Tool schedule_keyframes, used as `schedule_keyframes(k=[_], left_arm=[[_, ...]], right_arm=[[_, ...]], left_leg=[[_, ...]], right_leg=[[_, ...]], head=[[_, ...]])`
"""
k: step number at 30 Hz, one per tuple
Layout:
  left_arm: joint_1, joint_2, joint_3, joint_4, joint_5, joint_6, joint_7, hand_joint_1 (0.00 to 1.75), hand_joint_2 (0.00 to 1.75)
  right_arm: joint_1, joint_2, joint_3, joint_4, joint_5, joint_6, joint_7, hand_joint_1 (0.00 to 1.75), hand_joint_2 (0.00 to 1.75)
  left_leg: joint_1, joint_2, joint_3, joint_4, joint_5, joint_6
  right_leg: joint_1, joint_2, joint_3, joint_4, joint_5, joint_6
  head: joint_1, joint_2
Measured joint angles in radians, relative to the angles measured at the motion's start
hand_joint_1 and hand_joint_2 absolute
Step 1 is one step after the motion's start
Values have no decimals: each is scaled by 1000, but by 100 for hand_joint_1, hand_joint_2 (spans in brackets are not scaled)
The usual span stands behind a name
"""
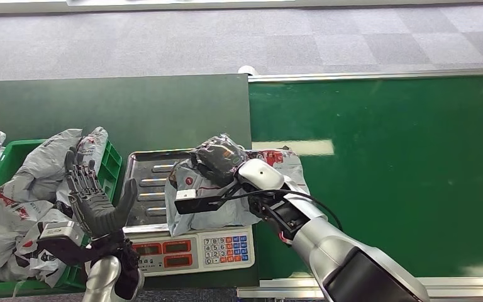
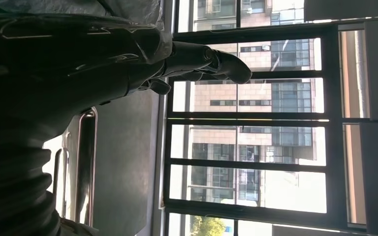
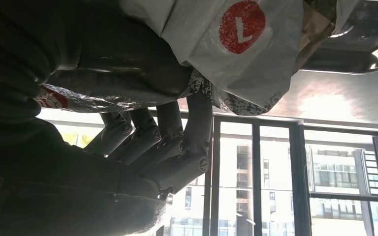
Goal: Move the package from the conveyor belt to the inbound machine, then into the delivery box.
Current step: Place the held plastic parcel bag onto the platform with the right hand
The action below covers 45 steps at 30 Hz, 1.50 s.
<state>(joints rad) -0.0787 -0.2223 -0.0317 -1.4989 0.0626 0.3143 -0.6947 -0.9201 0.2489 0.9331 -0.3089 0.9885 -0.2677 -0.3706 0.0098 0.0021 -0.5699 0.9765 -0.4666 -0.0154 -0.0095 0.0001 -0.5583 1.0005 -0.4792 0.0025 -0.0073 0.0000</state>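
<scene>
A grey plastic package (image 1: 226, 204) with red stickers lies across the right part of the steel tray (image 1: 148, 173) of the inbound machine (image 1: 195, 248), a scale with a keypad. My right hand (image 1: 219, 157) sits on top of the package at its far end. In the right wrist view its fingers (image 3: 177, 142) curl around the package (image 3: 236, 44), close to the tray's rim (image 3: 359, 49). My left hand (image 1: 94, 201) is raised upright between the tray and the delivery box (image 1: 112, 165), fingers spread and holding nothing; it looks the same in the left wrist view (image 2: 128, 59).
The green delivery box at the left holds several grey packages (image 1: 44, 163). The green conveyor belt (image 1: 402, 176) runs along the right, past a metal rail (image 1: 377, 77). A dark green table top (image 1: 113, 107) lies behind the scale, with grey carpet floor beyond.
</scene>
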Motion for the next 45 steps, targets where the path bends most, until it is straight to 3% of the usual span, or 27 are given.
schedule_keyframes(k=[7, 12, 17, 23, 24, 25, 28, 29, 34, 45], left_arm=[[2, -3, -1, 0, -2, 0, 0, 0, 175], [21, -3, -1, -12, -3, -2, 0, 0, 175], [42, -8, 2, -34, -2, -6, 0, 0, 175], [41, -19, 1, -37, -4, -7, 0, 0, 175], [40, -20, 1, -37, -5, -6, 0, 0, 175], [39, -21, 1, -37, -6, -5, 0, 0, 175], [33, -23, 0, -36, -9, -4, 0, 0, 175], [31, -23, 0, -36, -10, -4, 0, 0, 175], [24, -23, -2, -31, -10, -3, 0, 0, 175], [18, -23, -3, -12, -13, -5, 0, 0, 175]], right_arm=[[2, 30, 1, 6, 19, 22, -1, 175, 175], [10, 52, 10, 14, 61, 8, 57, 175, 175], [13, 54, -4, 20, 58, -147, 225, 175, 175], [12, 52, -47, 25, 47, -248, 248, 175, 175], [12, 52, -51, 26, 48, -250, 250, 171, 175], [12, 52, -54, 27, 50, -249, 252, 145, 175], [13, 52, -61, 31, 69, -237, 265, 18, 175], [13, 52, -61, 32, 82, -228, 271, 0, 175], [20, 51, -61, 37, 116, -203, 266, 0, 175], [36, 47, -130, 36, 17, -214, 92, 0, 175]], left_leg=[[0, 0, 0, 0, 0, 0], [0, 0, 0, 0, 0, 0], [0, 0, 0, 0, 0, 0], [0, 0, 0, 0, 0, 0], [0, 0, 0, 0, 0, 0], [0, 0, 0, 0, 0, 0], [0, 0, 0, 0, 0, 0], [0, 0, 0, 0, 0, 0], [0, 0, 0, 0, 0, 0], [0, 0, 0, 0, 0, 0]], right_leg=[[0, 0, 0, 0, 0, 0], [0, 0, 0, 0, 0, 0], [0, 0, 0, 0, 0, 0], [0, 0, 0, 0, 0, 0], [0, 0, 0, 0, 0, 0], [0, 0, 0, 0, 0, 0], [0, 0, 0, 0, 0, 0], [0, 0, 0, 0, 0, 0], [0, 0, 0, 0, 0, 0], [0, 0, 0, 0, 0, 0]], head=[[0, 0], [0, 0], [0, 0], [0, 0], [0, 0], [0, 0], [0, 0], [0, 0], [0, 0], [0, 0]])
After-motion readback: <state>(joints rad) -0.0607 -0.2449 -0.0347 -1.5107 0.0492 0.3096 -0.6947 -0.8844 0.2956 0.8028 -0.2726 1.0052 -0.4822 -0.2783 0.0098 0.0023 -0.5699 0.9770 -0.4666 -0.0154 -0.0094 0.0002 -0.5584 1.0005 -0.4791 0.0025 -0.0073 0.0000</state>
